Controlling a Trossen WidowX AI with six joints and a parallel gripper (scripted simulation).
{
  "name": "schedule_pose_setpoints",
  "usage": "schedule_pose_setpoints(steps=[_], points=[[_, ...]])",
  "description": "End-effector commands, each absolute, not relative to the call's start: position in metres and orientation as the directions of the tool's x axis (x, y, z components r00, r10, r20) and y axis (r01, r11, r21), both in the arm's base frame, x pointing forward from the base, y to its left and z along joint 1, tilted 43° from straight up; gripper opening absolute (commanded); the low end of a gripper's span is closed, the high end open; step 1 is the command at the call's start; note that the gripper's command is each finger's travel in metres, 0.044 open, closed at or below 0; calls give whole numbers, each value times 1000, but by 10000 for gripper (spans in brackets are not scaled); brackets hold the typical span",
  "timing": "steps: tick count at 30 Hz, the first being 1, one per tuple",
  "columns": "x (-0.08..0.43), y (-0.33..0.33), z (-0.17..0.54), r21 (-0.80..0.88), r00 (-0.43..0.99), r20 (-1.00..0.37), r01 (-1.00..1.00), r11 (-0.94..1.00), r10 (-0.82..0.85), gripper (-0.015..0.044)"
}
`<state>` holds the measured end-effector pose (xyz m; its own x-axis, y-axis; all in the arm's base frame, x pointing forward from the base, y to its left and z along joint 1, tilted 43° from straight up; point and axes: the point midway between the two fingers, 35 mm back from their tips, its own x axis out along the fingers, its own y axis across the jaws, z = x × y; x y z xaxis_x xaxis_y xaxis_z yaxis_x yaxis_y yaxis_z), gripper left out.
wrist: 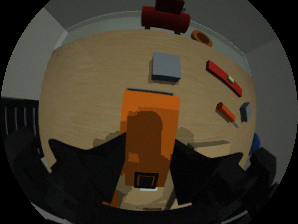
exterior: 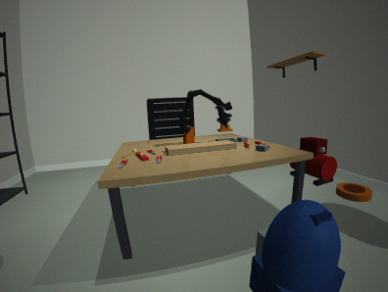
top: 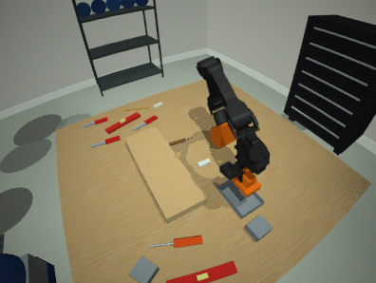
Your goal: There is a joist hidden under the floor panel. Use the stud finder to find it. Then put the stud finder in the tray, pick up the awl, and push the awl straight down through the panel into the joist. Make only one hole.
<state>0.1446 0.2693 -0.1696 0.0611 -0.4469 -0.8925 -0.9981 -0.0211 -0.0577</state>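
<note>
The orange stud finder (top: 251, 188) (exterior: 225, 129) (wrist: 150, 107) is held between the fingers of my gripper (top: 241, 176) (wrist: 148, 136), which is shut on it. It hangs above the grey tray (top: 257, 203), with a gap below it in the exterior view; it hides part of the tray. The pale floor panel (top: 166, 173) (exterior: 201, 149) lies on the table to the left of the tray in the top view. The awl (top: 178, 141), with a brown handle, lies between the panel and the arm's base. No hole can be made out on the panel.
A grey block (top: 258, 228) (wrist: 166, 66) lies near the tray. A white block (top: 203, 162) lies between panel and arm. An orange-handled screwdriver (top: 188, 241) (wrist: 226, 112), another grey block (top: 143, 270) and a red level (top: 223, 271) lie beyond the panel's end. More red tools lie past its other end.
</note>
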Motion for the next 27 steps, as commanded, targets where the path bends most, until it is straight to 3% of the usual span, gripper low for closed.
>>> schedule_pose_setpoints(steps=[1,27], points=[[144,274,-172,-53,60,-900,-998,-29,-433,0],[150,229,-224,-54,61,-899,-998,-29,-434,0]])
